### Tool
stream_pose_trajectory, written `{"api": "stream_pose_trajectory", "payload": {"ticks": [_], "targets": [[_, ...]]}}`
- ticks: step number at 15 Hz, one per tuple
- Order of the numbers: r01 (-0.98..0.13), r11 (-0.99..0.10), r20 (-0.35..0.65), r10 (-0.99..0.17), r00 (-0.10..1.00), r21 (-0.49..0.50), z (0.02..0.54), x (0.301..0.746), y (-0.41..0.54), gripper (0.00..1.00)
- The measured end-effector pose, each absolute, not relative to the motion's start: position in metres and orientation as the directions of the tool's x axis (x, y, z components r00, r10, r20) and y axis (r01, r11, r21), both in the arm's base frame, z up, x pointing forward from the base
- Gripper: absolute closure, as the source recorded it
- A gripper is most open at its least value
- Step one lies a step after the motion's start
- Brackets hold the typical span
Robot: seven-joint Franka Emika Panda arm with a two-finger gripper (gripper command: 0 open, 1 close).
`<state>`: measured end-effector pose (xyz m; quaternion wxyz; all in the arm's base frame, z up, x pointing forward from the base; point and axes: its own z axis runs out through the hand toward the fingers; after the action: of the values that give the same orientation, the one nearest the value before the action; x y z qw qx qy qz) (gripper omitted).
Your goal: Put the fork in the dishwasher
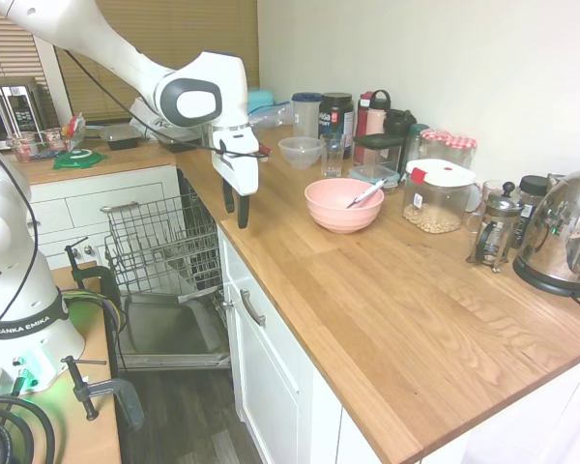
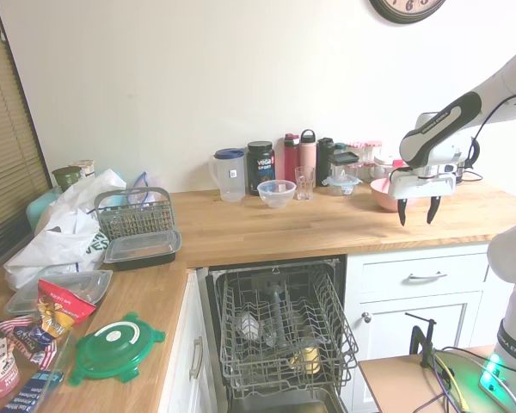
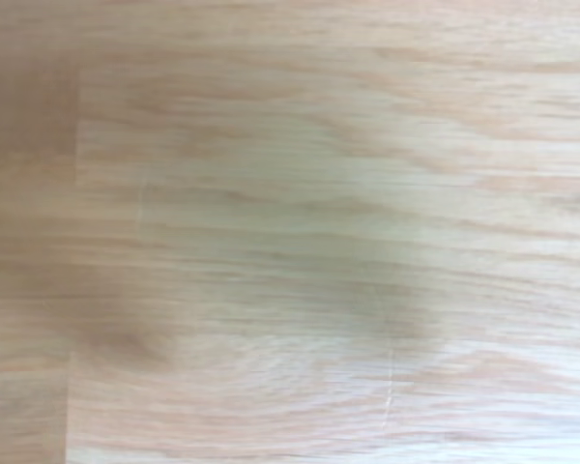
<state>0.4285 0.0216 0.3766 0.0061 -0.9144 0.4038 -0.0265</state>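
**Jaws released above the table; fork resting in the bowl**

The dishwasher (image 2: 279,340) stands open below the table edge. Its large grey wire basket rack (image 1: 164,242) is pulled out over the lowered grey inner door panel (image 1: 169,329). The second exterior view shows a few small items already in the rack.

The light wooden table (image 1: 387,300) runs along the wall above white cabinet fronts. The white robot arm's two-finger gripper (image 1: 237,205) hangs just above the table near its front edge, beside the dishwasher opening. The jaws point straight down and stand apart, released, with nothing between them and touching nothing. The wrist view shows only blurred bare wood grain.

Beyond the gripper, a round pink bowl (image 1: 343,204) sits on the table. The slim silvery-white fork (image 1: 365,194) lies inside it, leaning on the far rim with its handle projecting upward. Bowl and gripper are near each other but apart, with open table surface between them.

Behind the bowl stand a clear storage jar with a white lid (image 1: 437,196), a small clear glass bowl (image 1: 300,151), a drinking glass (image 1: 332,154) and a row of bottles and canisters along the wall. A glass French press (image 1: 493,229) and a polished steel kettle (image 1: 567,232) stand further along. A grey cutlery caddy (image 2: 135,215) rests on the other table section past the dishwasher.
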Motion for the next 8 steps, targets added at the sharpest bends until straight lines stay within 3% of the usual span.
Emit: {"api": "stream_pose_trajectory", "payload": {"ticks": [5, 8], "targets": [[-0.751, -0.660, 0.069, -0.751, 0.657, -0.024, 0.380, 0.432, 0.024, 0.00], [-0.759, -0.646, 0.107, -0.763, 0.638, -0.082, 0.410, 0.436, 0.026, 0.00]]}}
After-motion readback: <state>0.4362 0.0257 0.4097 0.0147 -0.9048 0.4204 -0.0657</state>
